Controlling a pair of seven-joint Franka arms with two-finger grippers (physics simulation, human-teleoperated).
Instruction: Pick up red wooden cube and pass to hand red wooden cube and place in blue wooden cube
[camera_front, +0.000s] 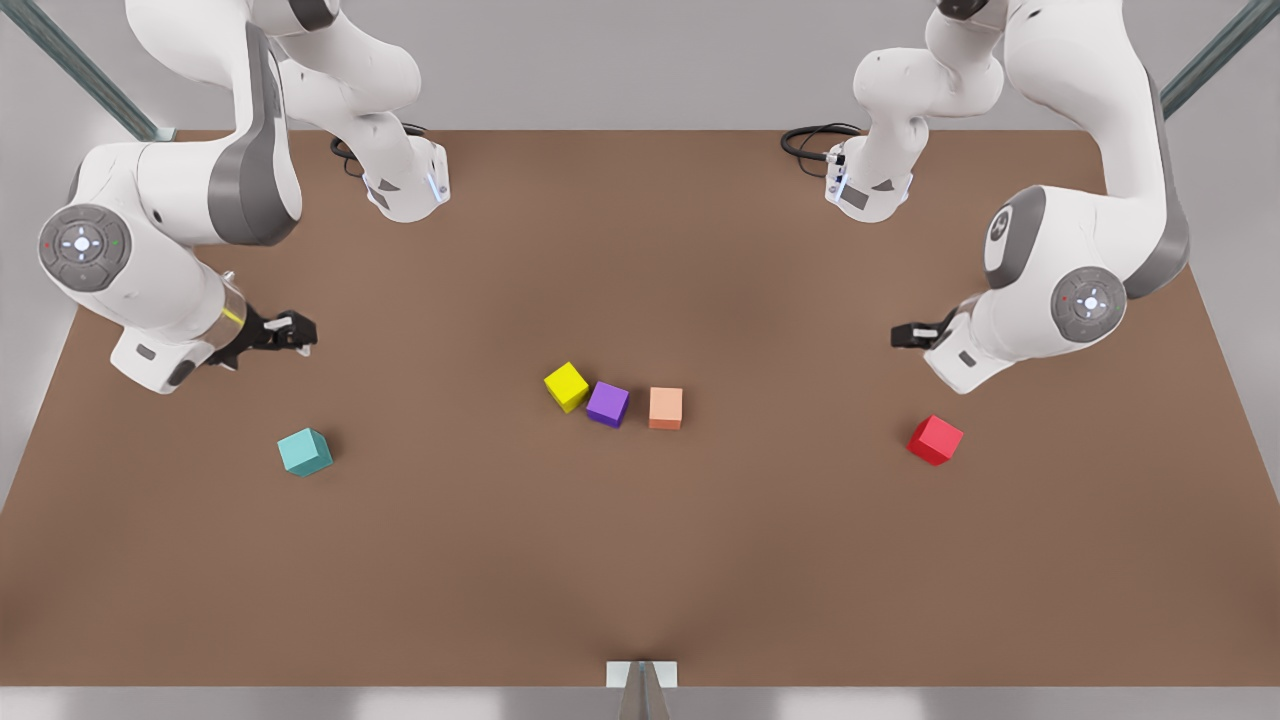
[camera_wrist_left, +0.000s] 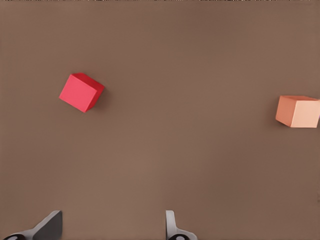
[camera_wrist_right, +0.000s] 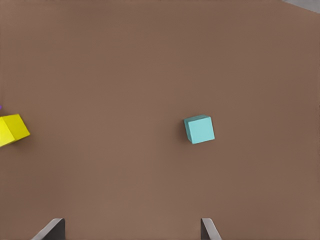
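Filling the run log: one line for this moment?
left gripper open above red cube | right gripper open above teal cube | nothing held

Three cubes (camera_front: 608, 403) sit in a row at the surface's (camera_front: 640, 560) middle. The blue wooden cube (camera_front: 304, 452) lies toward its left edge in the front view, the red wooden cube (camera_front: 935, 440) toward its right.

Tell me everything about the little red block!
The red wooden cube is a small bright red block with plain, matte faces and crisp edges. It sits flat on the brown table, turned at an angle to the table's edges, and casts a soft shadow. It lies at the front view's right, well apart from the salmon-orange cube. Nothing touches it but the table. The left gripper hangs nearby above the table, its fingers open, not holding it.
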